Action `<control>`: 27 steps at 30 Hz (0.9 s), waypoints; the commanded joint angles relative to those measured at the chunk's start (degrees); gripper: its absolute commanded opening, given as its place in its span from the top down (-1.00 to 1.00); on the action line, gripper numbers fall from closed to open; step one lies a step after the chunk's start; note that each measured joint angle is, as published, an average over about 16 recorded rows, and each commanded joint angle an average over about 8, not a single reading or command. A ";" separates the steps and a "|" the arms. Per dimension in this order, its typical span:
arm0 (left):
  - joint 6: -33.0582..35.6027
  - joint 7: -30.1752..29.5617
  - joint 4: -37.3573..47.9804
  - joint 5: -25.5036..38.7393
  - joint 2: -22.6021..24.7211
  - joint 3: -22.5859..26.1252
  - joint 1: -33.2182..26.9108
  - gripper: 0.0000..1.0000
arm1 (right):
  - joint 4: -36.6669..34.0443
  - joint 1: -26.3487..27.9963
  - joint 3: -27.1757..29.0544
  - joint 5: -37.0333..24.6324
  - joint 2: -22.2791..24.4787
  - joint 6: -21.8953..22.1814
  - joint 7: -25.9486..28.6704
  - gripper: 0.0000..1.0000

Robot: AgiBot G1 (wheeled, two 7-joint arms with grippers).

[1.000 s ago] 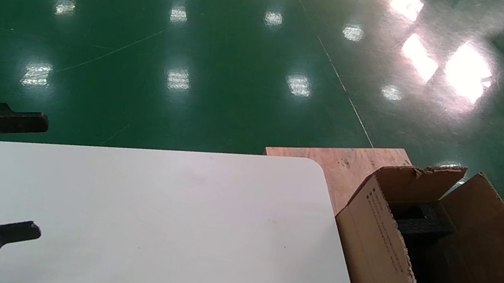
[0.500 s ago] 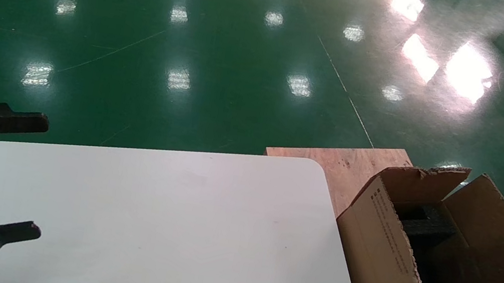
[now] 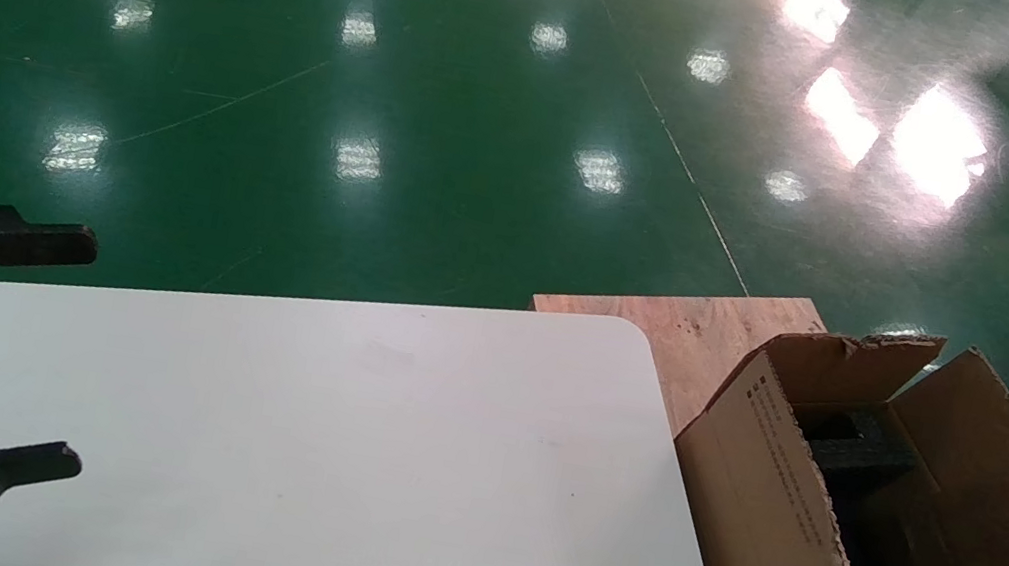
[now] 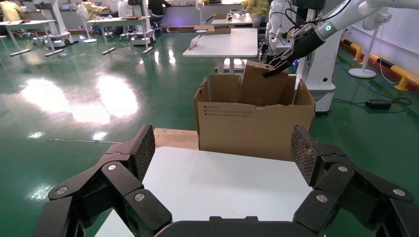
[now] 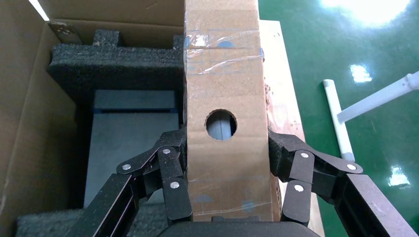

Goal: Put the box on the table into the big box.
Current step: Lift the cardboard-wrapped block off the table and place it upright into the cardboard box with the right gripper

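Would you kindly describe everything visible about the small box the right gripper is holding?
The box is a narrow brown cardboard-looking block with a round hole in its facing side and clear tape across both ends. The right gripper clamps it, one of the black fingers on each long side. It hangs partly inside the open big box, over black foam and a grey insert; whether it touches them cannot be told.

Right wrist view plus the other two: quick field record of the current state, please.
box: brown, round hole in its face, held partly inside the big box
right hand: shut on the box
big box: open carton beside the table, black foam inside
left hand: open, over the table, empty
board: wooden, under the carton
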 commanded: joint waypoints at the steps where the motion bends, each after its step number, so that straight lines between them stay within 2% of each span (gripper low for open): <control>1: 0.00 0.00 0.00 0.00 0.00 0.00 0.00 -1.00 | -1.73 1.93 -1.72 0.79 -0.53 0.18 -1.45 1.00; 10: 0.00 0.00 0.00 0.00 0.00 0.01 0.00 -1.00 | -6.13 7.62 -8.56 3.71 -2.40 -0.19 -4.43 1.00; 25: -0.01 0.01 0.00 -0.01 -0.01 0.01 0.00 -1.00 | -8.86 8.76 -16.35 9.84 -4.03 0.20 -6.63 1.00; 26: -0.01 0.01 0.00 -0.01 -0.01 0.02 0.00 -1.00 | -8.77 8.75 -16.87 10.23 -4.12 0.36 -6.66 0.99; 27: -0.01 0.01 0.00 -0.01 -0.01 0.02 0.00 -1.00 | -8.70 8.71 -17.36 10.59 -4.23 0.52 -6.70 0.89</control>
